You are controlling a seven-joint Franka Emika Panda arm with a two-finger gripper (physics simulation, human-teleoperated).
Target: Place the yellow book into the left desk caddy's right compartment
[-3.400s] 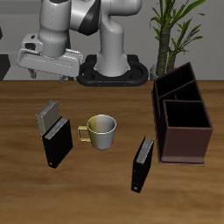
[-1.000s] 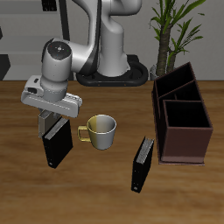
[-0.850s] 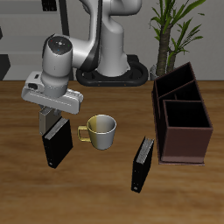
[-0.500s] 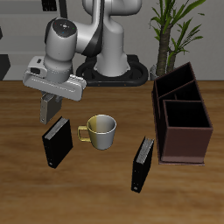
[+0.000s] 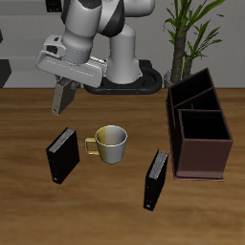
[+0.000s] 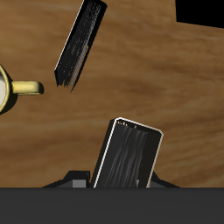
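Since the earlier frame, the gripper (image 5: 65,97), clamped on the yellow book (image 5: 64,99), had risen clear of the worktop (image 5: 115,206), above the black book (image 5: 62,156) beside the mug (image 5: 110,144).

The pincer (image 5: 63,99) has the yellow book (image 5: 64,97) in it, and the book covers most of the fingers in the exterior view. In the wrist view, the near end of the yellow book (image 6: 129,156) goes down behind the dark body of the pincer, so the spot where the fingers squeeze it cannot be seen. The mug (image 6: 10,88) is cut off by the edge there; only its handle and a bit of its rim show. From the outside, the near wall of the left desk caddy (image 5: 200,131) hides the floor of its compartments. The plant (image 5: 186,36) is cut off by the picture's edge.
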